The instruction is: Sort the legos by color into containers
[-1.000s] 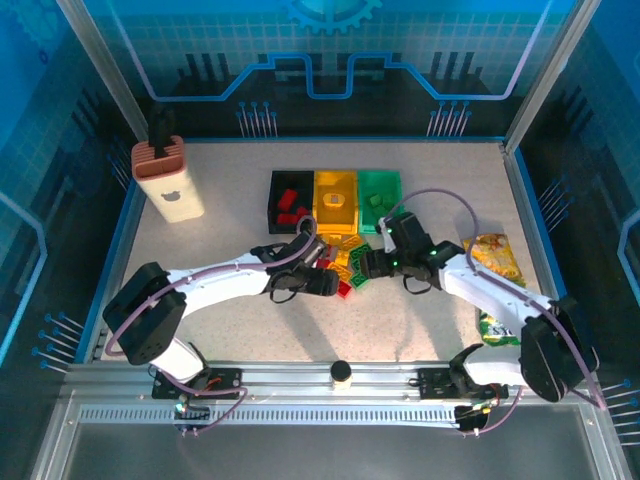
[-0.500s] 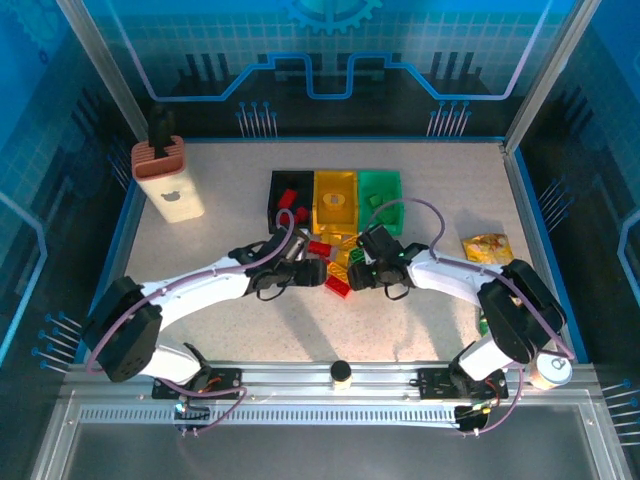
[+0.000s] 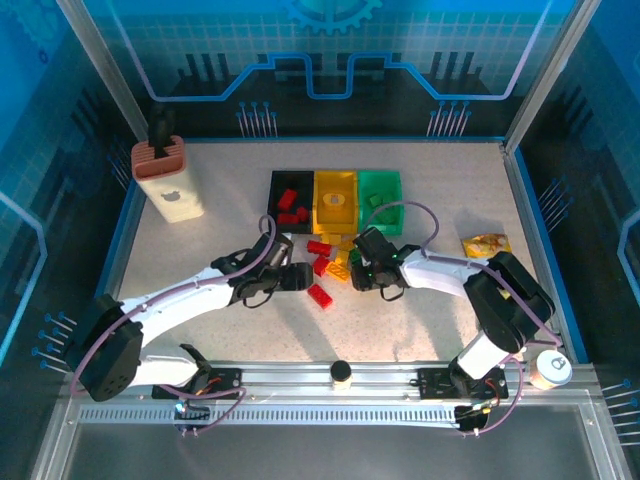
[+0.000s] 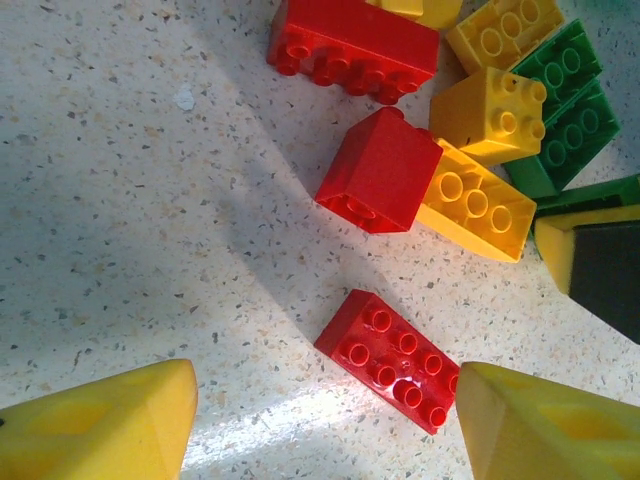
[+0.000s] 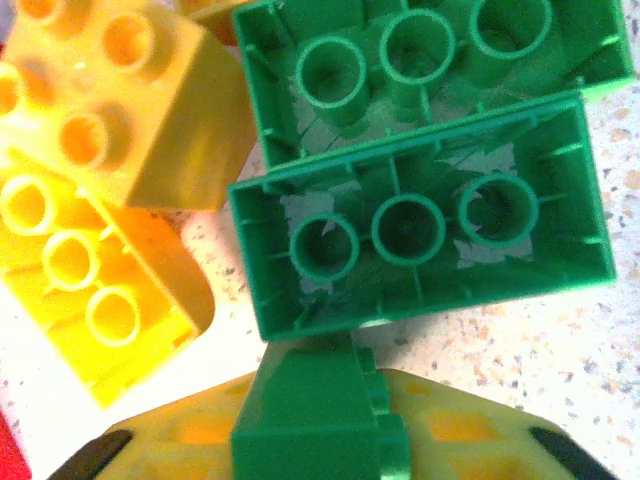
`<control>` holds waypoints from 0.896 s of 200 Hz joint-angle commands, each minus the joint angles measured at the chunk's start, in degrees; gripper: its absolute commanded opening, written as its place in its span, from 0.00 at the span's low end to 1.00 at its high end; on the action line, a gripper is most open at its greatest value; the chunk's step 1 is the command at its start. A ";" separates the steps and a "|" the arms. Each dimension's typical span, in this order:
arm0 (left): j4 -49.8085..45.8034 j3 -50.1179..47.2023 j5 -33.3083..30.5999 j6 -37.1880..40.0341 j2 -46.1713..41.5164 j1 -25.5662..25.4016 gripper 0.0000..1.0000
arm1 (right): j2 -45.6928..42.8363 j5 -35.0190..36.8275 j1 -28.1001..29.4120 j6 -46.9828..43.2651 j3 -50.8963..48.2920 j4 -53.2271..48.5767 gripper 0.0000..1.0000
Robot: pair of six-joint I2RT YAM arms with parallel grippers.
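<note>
While the left gripper [image 4: 320,425] stands spread above a small red studded plastic brick [image 4: 392,360], the right gripper [image 5: 318,450] pinches a green plastic brick [image 5: 310,395] beside two upturned green bricks [image 5: 420,235].

1. Legible text, numbers or brand names: none on any item.
2. Snack packet [image 3: 487,244], right of frame: printed front, lettering too small to read.
3. Beige holder [image 3: 170,185], upper left: one small dark mark, unreadable.

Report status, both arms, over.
Left gripper open over red brick. Right gripper shut on green brick. Loose bricks crowd it.
</note>
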 commanded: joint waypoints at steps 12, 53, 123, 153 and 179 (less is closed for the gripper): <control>0.01 -1.13 -0.49 -0.03 -1.33 0.79 0.70 | -8.87 3.92 0.91 -0.88 0.77 -4.59 0.25; 0.30 -0.94 0.83 -0.08 -0.02 -0.80 0.70 | -9.84 3.55 -10.69 -7.58 12.70 -9.80 0.26; -0.79 -1.79 -0.51 -4.87 2.29 -6.26 0.74 | 11.01 3.13 -18.81 -11.98 36.53 -16.94 0.69; -1.28 -0.01 -0.56 -6.29 5.79 -7.63 0.74 | 10.11 3.61 -18.29 -11.95 38.08 -16.87 0.81; -1.55 2.58 -0.72 -7.49 10.35 -8.74 0.72 | 5.68 3.90 -16.87 -11.37 34.09 -15.39 0.82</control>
